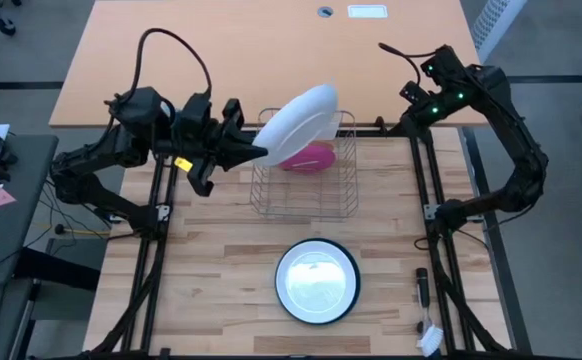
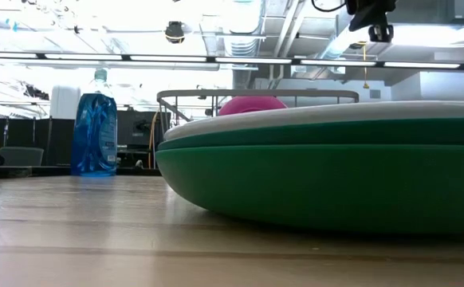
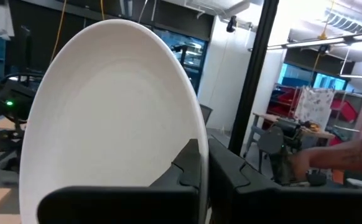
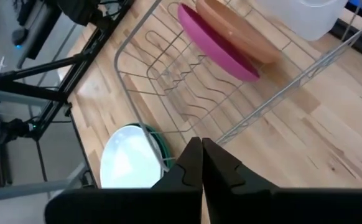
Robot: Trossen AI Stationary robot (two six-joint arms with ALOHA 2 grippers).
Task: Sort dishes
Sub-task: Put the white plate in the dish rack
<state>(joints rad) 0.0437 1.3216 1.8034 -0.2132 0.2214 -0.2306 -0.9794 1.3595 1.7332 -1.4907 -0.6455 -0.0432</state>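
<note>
- Nearest on the surface (image 1: 221, 260) lies the stack still to be sorted: a white plate with dark rim (image 1: 317, 281) sitting on a dark green plate (image 2: 328, 179), flat, well clear of both arms.
- Just beyond stands the wire dish rack (image 1: 306, 180). A magenta-pink plate (image 4: 215, 43) is already slotted on edge at its far end, with a salmon-orange plate (image 4: 237, 28) right behind it.
- Over the rack's left part hangs the white plate (image 1: 301, 125), tilted well off flat, its lower edge pinched in the left end effector (image 1: 261, 152), the two fingers pressed onto the rim from either side.
- The left arm reaches in level from the left side, so the plate stands up and away from the fingers, with the open slots directly beneath it. I'd say the plate's face has to line up with the wires before it goes down; from here I can't tell how close its edge is to them.
- The right end effector (image 4: 201, 163) is pressed together, empty, parked high at the far right corner, looking down at the rack.
- A blue spray bottle (image 2: 94, 127) stands off behind.
</note>
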